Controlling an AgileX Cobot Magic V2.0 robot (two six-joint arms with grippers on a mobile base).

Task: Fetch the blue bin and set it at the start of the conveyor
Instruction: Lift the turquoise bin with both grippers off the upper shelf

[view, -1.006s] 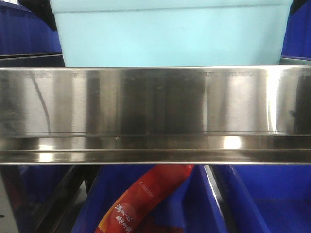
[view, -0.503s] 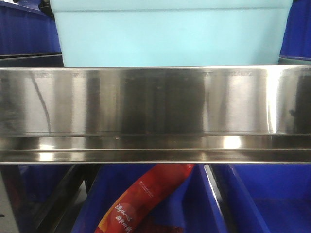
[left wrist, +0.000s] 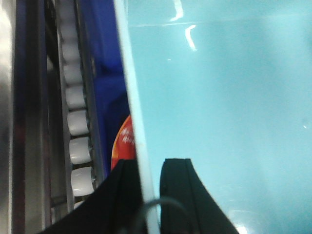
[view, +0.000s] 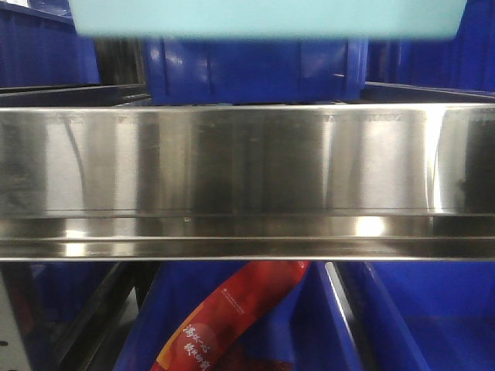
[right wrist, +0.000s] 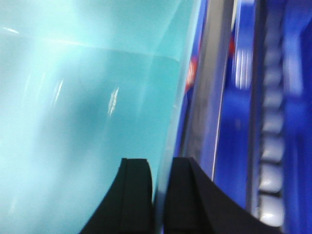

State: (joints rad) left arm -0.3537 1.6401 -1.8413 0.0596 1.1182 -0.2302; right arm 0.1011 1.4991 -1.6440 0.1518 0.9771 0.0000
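The blue bin point(view: 267, 19), a pale turquoise tub, hangs at the top edge of the front view, lifted above the steel shelf rail point(view: 247, 162); only its underside and lower wall show. In the left wrist view my left gripper point(left wrist: 150, 168) is shut on the bin's left rim point(left wrist: 131, 97), one finger inside and one outside. In the right wrist view my right gripper point(right wrist: 161, 168) is shut on the bin's right wall point(right wrist: 178, 97) the same way. The bin's inside point(left wrist: 224, 97) looks empty. The conveyor start is out of view.
Dark blue ribbed crates point(view: 247, 69) stand behind the bin on the shelf, more below point(view: 418, 317). A red snack bag point(view: 224, 325) lies in a lower crate. White rollers point(left wrist: 78, 122) run along the rack at the left, and others at the right point(right wrist: 270, 146).
The bin has risen out of the shelf: its wall filled the top of the front view before, now only its bottom strip shows and the dark blue crate behind is uncovered.
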